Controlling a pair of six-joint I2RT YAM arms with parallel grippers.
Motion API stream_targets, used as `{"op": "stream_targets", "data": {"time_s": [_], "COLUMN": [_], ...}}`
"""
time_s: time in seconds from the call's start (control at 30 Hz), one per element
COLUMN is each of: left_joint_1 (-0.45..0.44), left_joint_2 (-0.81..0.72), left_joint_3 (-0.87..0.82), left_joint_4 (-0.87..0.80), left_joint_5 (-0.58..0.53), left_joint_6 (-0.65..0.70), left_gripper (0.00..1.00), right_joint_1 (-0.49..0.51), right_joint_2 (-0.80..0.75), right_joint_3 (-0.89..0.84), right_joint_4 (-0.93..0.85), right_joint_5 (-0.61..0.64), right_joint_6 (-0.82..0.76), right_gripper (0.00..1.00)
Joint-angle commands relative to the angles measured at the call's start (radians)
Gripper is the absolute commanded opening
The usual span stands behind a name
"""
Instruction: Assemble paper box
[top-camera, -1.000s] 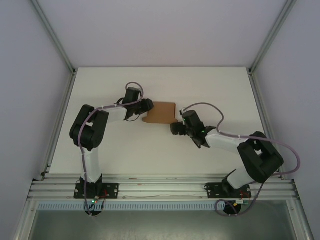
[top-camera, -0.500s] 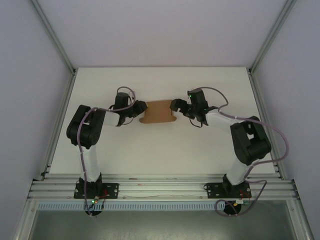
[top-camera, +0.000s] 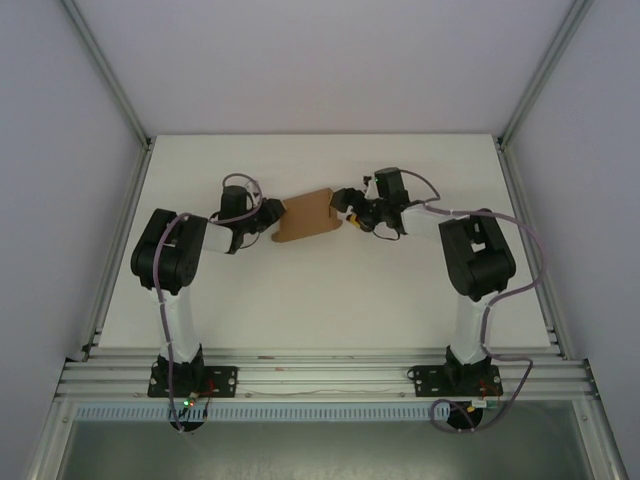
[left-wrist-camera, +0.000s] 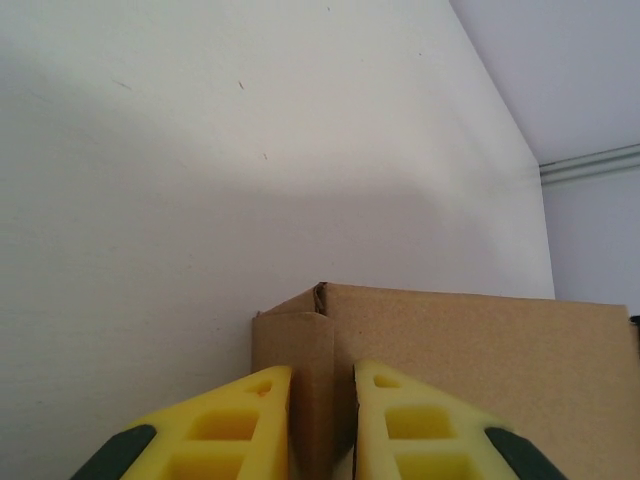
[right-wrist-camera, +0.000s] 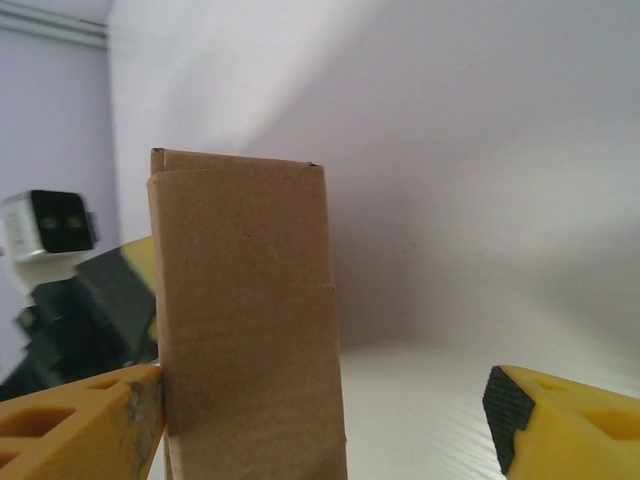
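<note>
Here, left gripper (left-wrist-camera: 320, 378) pinches matte brown paper box (left-wrist-camera: 470, 370) — folded, creased; right gripper (right-wrist-camera: 322, 410) wide.

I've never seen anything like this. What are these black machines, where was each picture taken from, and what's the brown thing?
They are two robot arms bolted to a white table. One picture looks down from above; the other two come from cameras on the wrists, showing each arm's own yellow fingers. The brown thing is the paper box, folded cardboard. The left gripper pinches one edge of it. The right gripper is open, the box's other end between its fingers.
</note>
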Motion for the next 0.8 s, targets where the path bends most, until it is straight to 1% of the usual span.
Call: {"op": "stream_targets", "data": {"time_s": [0.0,0.2,0.47,0.67,0.7,0.73,0.77], "left_joint_1": [-0.035,-0.035,-0.036,-0.047,-0.05,-0.055,-0.059], "left_joint_2": [0.05,0.023,-0.018,-0.049,-0.056,-0.061,-0.065], "left_joint_3": [-0.02,-0.023,-0.007,0.016,0.021,0.03,0.035], "left_joint_4": [-0.074,-0.114,-0.184,-0.257,-0.27,-0.28,-0.287], "left_joint_5": [0.048,0.032,0.014,-0.013,-0.022,-0.029,-0.033], "left_joint_6": [0.002,0.023,0.06,0.092,0.099,0.107,0.111], "left_gripper": [0.21,0.21,0.21,0.22,0.22,0.23,0.25], "right_joint_1": [0.024,0.021,0.01,0.008,0.008,0.008,0.008], "right_joint_2": [0.024,-0.01,-0.019,-0.047,-0.049,-0.048,-0.044], "right_joint_3": [0.012,-0.026,-0.065,-0.084,-0.086,-0.09,-0.092], "right_joint_4": [0.122,0.154,0.284,0.281,0.278,0.277,0.273], "right_joint_5": [-0.139,-0.141,-0.179,-0.177,-0.174,-0.175,-0.178], "right_joint_6": [0.062,0.067,0.166,0.166,0.16,0.157,0.155], "right_gripper": [0.83,0.81,0.82,0.82,0.8,0.75,0.68]}}
